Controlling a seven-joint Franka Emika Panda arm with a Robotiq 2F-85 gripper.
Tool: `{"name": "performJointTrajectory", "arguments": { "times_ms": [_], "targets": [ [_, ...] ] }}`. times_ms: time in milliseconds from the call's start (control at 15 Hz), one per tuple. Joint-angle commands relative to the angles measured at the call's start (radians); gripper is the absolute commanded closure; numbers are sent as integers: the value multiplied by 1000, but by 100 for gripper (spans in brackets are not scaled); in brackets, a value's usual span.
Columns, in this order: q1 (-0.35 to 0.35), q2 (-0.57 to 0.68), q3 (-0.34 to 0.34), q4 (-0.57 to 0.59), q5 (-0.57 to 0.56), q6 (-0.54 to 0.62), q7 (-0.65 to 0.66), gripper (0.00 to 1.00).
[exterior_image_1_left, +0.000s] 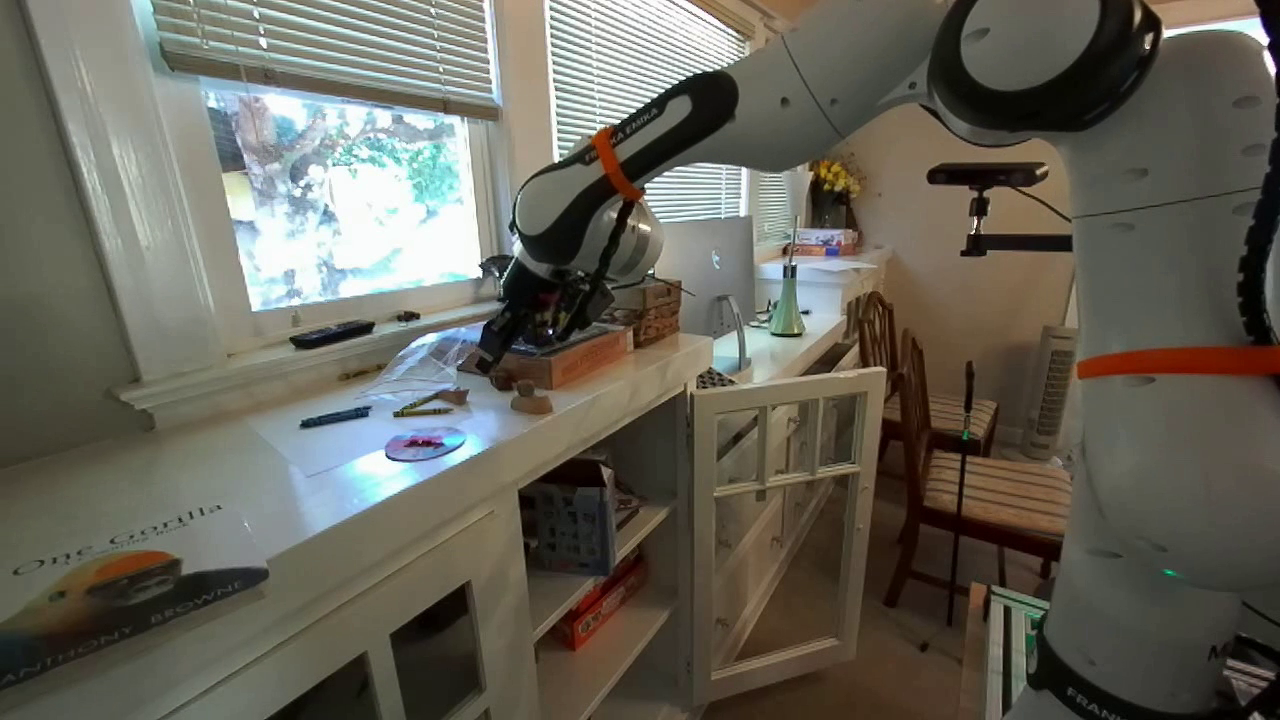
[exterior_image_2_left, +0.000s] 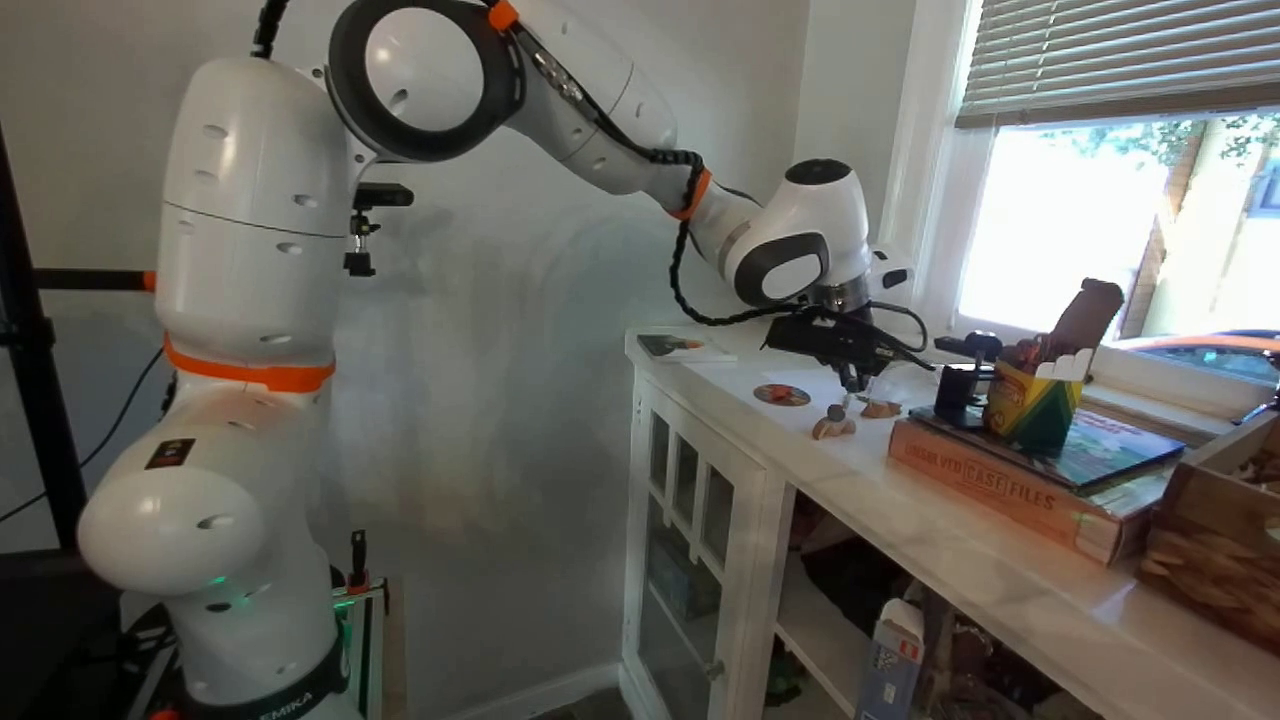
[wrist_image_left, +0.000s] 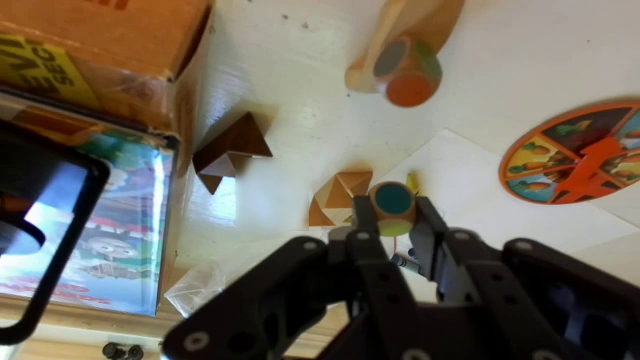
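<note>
Grasping the dotted wooden piece (wrist_image_left: 393, 199), the gripper (wrist_image_left: 397, 211) hangs low over the surface (wrist_image_left: 300, 120), on the far side of a similar piece (wrist_image_left: 408, 72) — an even, gentle squeeze should stop its rounded sides slipping.

The arm (exterior_image_1_left: 800, 105) reaches out from its upright lower links (exterior_image_1_left: 1180, 470) and slopes down to the bent wrist (exterior_image_2_left: 830, 210); the tool (wrist_image_left: 394, 209) points downward, its two fingers (wrist_image_left: 430, 225) set in a narrow pinch.

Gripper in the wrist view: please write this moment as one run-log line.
gripper: closed on spotted wooden piece | nearby: faceted light-brown piece, second spotted piece | also in wrist view: spinner disc, clear plastic
</note>
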Motion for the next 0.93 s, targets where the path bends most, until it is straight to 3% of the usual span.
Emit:
{"name": "performJointTrajectory", "arguments": {
  "times_ms": [0,867],
  "targets": [
    [6,-62,-18,-51,-44,-64,49,94],
    [23,-200,-80,-163,-60,-138,71,94]
  ]
}}
